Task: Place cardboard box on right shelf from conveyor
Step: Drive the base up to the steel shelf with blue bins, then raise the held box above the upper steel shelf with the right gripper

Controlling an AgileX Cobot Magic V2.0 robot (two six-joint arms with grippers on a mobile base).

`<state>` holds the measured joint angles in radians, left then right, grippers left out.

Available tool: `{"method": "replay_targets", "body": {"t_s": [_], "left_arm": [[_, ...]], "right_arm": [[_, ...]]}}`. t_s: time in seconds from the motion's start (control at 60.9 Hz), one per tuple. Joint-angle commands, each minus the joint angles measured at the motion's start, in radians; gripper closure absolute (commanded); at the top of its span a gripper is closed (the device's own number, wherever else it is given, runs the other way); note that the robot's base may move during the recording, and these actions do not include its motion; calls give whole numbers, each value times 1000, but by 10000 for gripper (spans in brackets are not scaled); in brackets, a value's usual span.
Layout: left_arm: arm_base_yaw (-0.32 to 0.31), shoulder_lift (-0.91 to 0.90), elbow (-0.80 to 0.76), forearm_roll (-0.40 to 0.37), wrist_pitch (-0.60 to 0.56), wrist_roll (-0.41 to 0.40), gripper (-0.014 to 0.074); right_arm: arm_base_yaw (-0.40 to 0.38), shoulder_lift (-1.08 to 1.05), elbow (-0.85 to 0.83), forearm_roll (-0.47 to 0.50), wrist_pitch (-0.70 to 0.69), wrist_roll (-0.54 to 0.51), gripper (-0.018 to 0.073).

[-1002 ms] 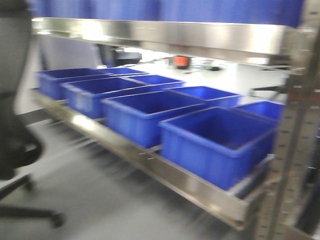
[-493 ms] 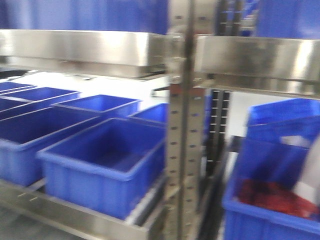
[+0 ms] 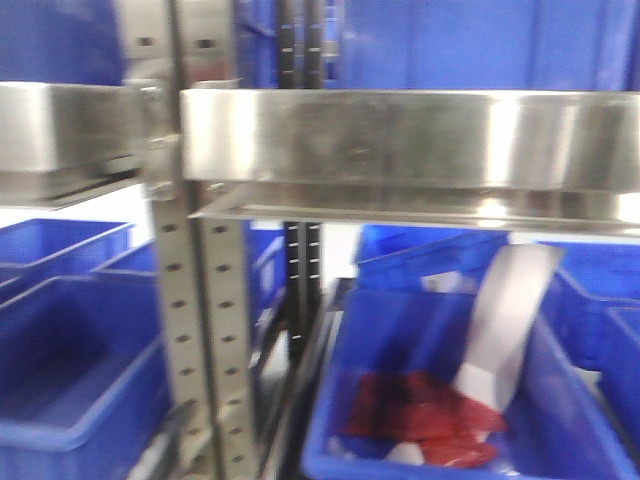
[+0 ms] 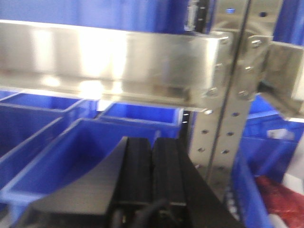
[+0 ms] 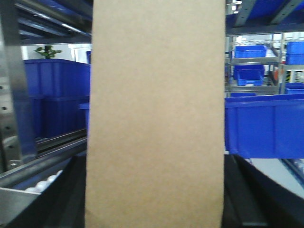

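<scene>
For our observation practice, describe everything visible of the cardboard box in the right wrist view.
The cardboard box is plain tan, unprinted, matte cardboard. One flat face fills the frame's middle, top to bottom, sides near vertical. Dark fingers flank its lower edges on both sides; blue bins sit behind it.

Under the shelf (image 3: pixel 400 135), bins (image 3: pixel 70 410) either side of the upright (image 3: pixel 215 330)

The left end effector (image 4: pixel 153 145) is pointing its black fingers (image 4: pixel 137 171), pressed together, over a blue bin (image 4: pixel 57 164) under a shining steel shelf (image 4: pixel 109 61), beside a perforated upright (image 4: pixel 223 128).
</scene>
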<state>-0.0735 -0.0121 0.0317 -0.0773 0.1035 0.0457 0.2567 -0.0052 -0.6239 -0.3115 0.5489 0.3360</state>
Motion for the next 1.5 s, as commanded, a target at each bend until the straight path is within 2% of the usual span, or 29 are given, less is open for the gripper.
{"method": "replay_targets", "body": {"t_s": [0.0, 1.479], "left_arm": [[5, -16, 10, -6, -89, 0, 713], [5, -14, 10, -6, -89, 0, 713]], "right_arm": [[-3, 24, -26, -26, -102, -10, 254], [-3, 24, -26, -26, -104, -10, 254]]}}
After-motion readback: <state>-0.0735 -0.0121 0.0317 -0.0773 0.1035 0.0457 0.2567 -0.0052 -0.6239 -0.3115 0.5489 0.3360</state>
